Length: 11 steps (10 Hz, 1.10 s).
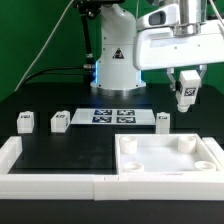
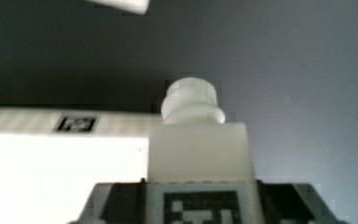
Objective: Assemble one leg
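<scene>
My gripper is shut on a leg, a stubby white peg with a black-and-white tag, and holds it in the air above the far right corner of the large white square panel. In the wrist view the held leg stands between the dark fingers, its rounded end pointing away from the camera, with its tag close to the lens. Three other legs lie on the black table: one at the exterior view's left, one beside it, one right of the marker board.
The marker board lies flat at the table's middle back, in front of the robot base. A white raised border runs along the table's front and left edge. The panel has raised corner sockets.
</scene>
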Motion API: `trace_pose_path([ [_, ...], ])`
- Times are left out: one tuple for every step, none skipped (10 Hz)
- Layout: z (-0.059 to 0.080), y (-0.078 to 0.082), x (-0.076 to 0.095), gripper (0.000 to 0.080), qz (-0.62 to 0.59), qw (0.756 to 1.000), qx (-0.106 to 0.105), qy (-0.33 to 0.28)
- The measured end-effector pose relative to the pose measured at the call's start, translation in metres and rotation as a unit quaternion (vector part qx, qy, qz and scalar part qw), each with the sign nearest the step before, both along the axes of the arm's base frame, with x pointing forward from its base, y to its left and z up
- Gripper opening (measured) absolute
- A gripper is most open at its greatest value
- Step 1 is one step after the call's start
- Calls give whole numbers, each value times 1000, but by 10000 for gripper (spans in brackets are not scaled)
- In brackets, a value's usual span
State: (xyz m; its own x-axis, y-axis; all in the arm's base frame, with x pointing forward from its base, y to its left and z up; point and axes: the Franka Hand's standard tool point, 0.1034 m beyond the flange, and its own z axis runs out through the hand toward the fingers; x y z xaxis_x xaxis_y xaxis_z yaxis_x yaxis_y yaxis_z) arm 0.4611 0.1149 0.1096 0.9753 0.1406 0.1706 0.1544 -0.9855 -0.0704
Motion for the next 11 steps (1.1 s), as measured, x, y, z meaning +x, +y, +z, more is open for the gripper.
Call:
trace_pose_path([
  [-1, -8, 17, 290, 10, 1000, 0, -6],
  [-2, -12, 34, 290, 13, 1000, 2, -13],
  [-1, -12, 57, 290, 23, 999, 4, -23],
  [0, -12, 78, 290, 29, 999, 7, -30],
  [3, -11, 95, 290, 30, 999, 10, -34],
  [8, -9, 107, 290, 31, 999, 12, -34],
  [12, -6, 118, 290, 32, 999, 15, -35],
  [9, -8, 129, 290, 54, 998, 14, -36],
  [8, -9, 130, 290, 51, 998, 15, -36],
  [8, -8, 129, 290, 52, 998, 15, -36],
  [7, -8, 128, 290, 52, 998, 15, -35],
])
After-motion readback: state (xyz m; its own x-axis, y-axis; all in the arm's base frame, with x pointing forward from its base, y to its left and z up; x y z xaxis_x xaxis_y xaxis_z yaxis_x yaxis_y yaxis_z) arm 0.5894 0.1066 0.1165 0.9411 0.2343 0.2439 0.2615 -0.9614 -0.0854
